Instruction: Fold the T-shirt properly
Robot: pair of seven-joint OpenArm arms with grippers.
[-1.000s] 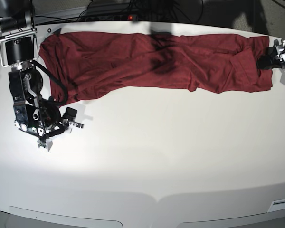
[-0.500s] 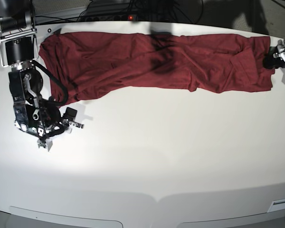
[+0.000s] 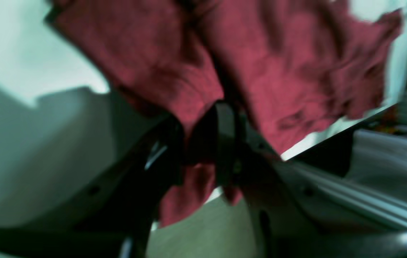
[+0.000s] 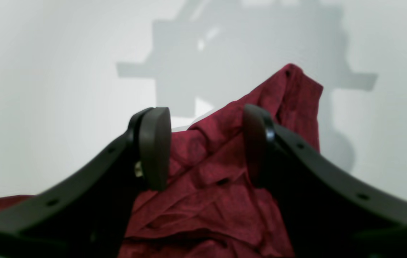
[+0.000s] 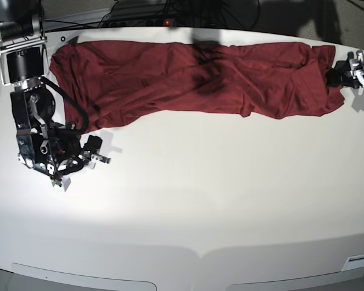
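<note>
The left gripper (image 5: 340, 76) at the right edge holds the T-shirt's (image 5: 188, 76) hem, jaws closed on cloth. Spread across the top, it lies unfolded; the right gripper (image 5: 94, 151) waits open, lower left.

The white table (image 5: 200, 200) bears the spread maroon T-shirt (image 5: 170, 76).

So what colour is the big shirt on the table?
The T-shirt is plain dark red, with no print. It shows best in the base view.
</note>
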